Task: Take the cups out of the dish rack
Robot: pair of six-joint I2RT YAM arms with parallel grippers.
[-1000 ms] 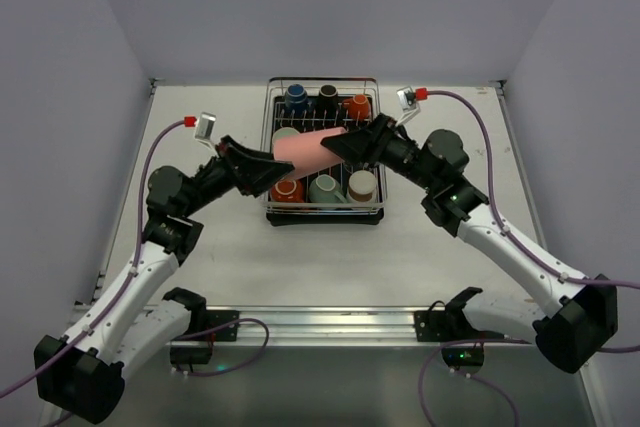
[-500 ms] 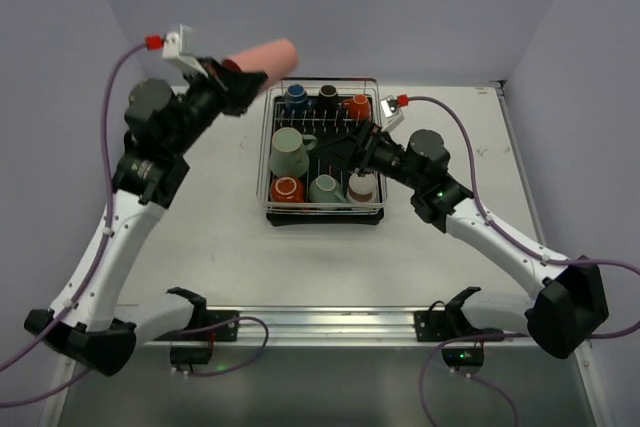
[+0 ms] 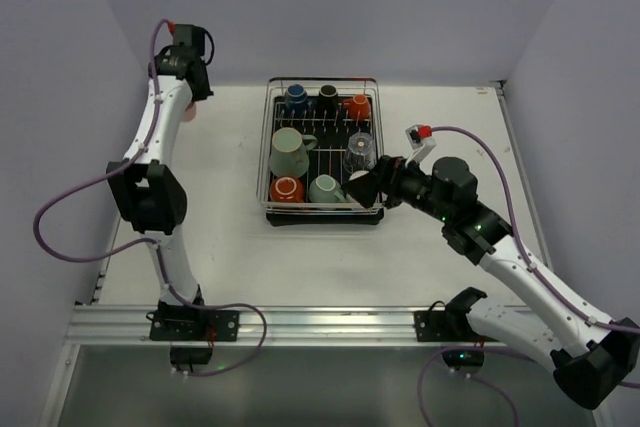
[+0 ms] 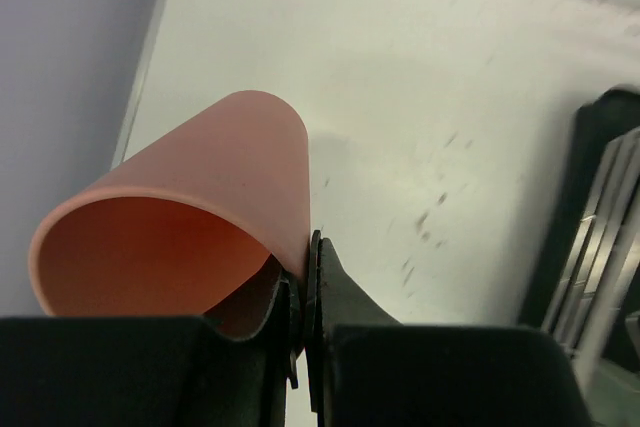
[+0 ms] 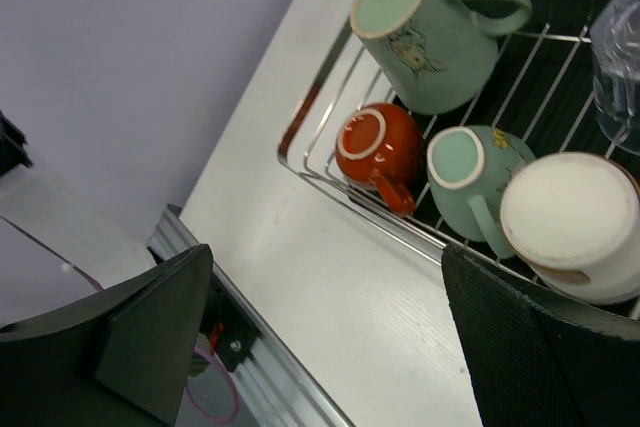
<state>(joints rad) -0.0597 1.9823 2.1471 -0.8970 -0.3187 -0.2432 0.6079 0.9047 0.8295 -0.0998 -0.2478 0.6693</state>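
Observation:
My left gripper (image 4: 305, 259) is shut on the rim of the salmon-pink cup (image 4: 200, 197), one finger inside and one outside. The cup hangs on its side over the bare table near the far left corner. The dish rack (image 3: 268, 162) stands mid-table. It holds blue (image 3: 295, 97), black (image 3: 327, 97) and orange (image 3: 357, 105) cups at the back, with a tall green cup (image 3: 290, 152) and a clear one (image 3: 360, 152) in the middle. Red (image 5: 375, 142), teal (image 5: 465, 167) and white (image 5: 570, 212) cups sit upside down at the front. My right gripper (image 3: 365, 187) hovers open over the rack's front right corner, holding nothing.
The left wall (image 4: 70, 67) runs close beside the held cup, and the rack's edge (image 4: 600, 247) shows to its right. An aluminium rail (image 3: 320, 325) with both arm bases lines the near table edge.
The left arm has carried the pink cup from above the rack up to the far left corner. The right gripper let go of it, opened wide and drew back to the rack's front right.

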